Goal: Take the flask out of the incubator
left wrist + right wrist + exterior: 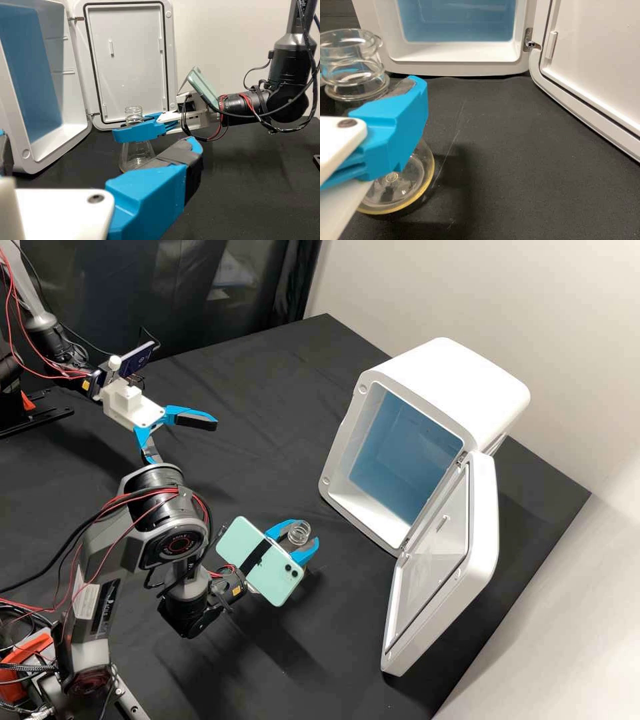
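Bright even light, soft shadows on bench (267,407)

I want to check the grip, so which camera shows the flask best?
Left wrist view: the whole flask, upright, neck in the right claw. The right wrist view crops it close; the high view has it small, partly behind the claw.
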